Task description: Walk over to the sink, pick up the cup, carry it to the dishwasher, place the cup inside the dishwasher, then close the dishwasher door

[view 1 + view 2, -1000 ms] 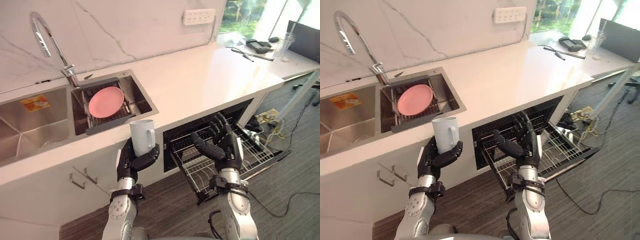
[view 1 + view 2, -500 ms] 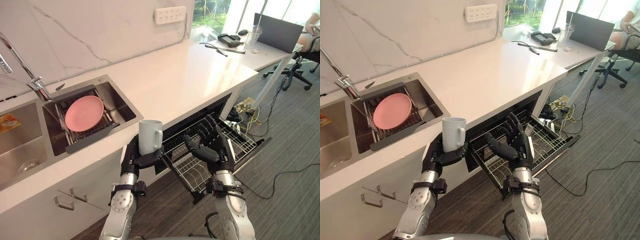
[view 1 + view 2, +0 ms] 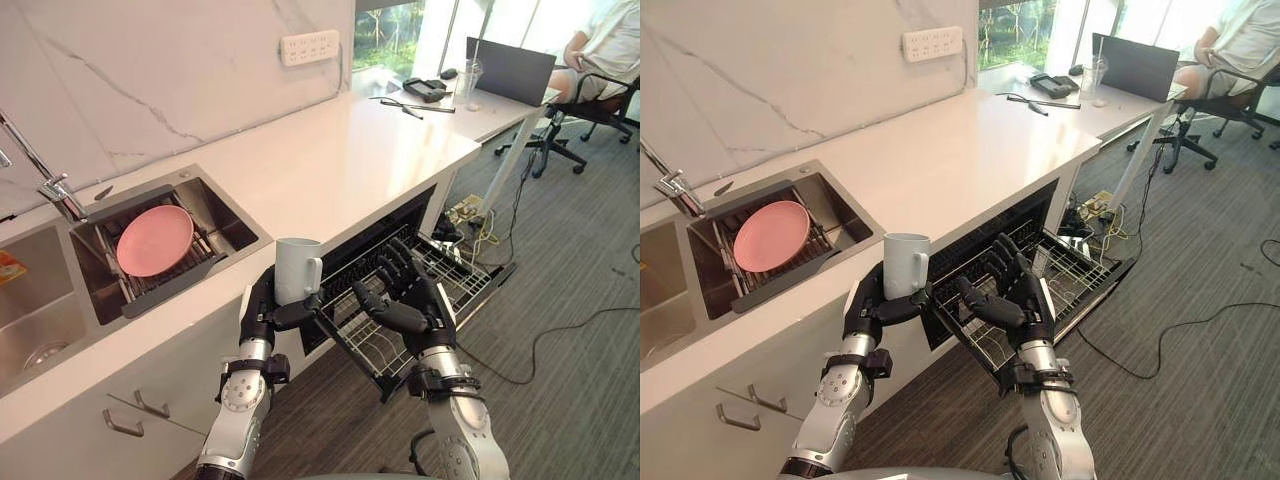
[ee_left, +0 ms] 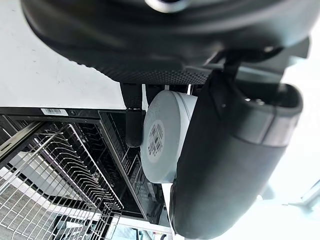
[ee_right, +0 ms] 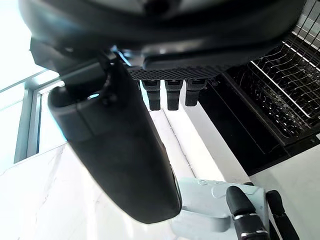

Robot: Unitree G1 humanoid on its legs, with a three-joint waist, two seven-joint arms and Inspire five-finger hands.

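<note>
With the view swung away from the sink (image 3: 226, 222) toward the open dishwasher (image 3: 398, 228), the left hand (image 3: 264, 312) still grips the upright cup (image 3: 297, 270) in the air before the counter's (image 3: 330, 160) front edge, the right hand (image 3: 408, 303) loose-fingered and empty over the pulled-out rack (image 3: 458, 278), so placing looks near.

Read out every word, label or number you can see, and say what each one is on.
No text can be read here.
Barcode sticker on the base of the cup in the left hand: print too small.
White label on the dishwasher front edge: blurred.
Orange sticker in the sink left basin: too small.
</note>
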